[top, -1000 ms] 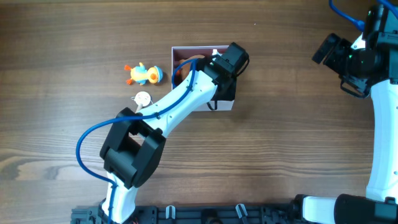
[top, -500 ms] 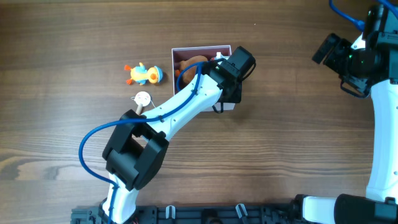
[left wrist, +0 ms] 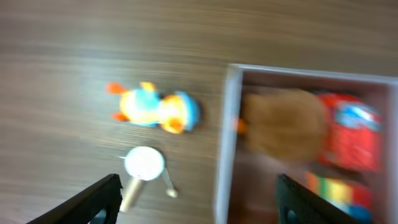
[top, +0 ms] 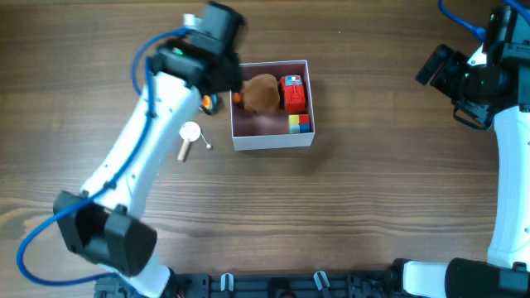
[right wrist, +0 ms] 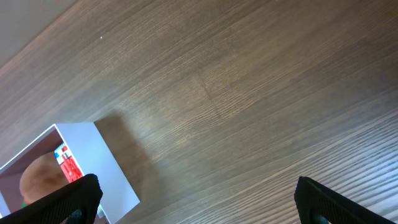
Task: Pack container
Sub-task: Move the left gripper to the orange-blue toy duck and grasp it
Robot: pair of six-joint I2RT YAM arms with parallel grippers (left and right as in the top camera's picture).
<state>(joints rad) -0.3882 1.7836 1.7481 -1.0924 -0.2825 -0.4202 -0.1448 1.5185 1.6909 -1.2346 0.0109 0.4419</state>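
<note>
Two toys lie outside: rattle drum, then duck [left wrist: 155, 111]. Our left hand [left wrist: 199, 202] hangs wide above them; we should centre on the duck before closing. The container [top: 273, 142] sits at its 3 o'clock; our right hand [right wrist: 202, 205], also wide, hangs beyond.

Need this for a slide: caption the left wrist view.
Left gripper, jaws open, over a duck toy and white-headed rattle drum beside the part-filled container.
</note>
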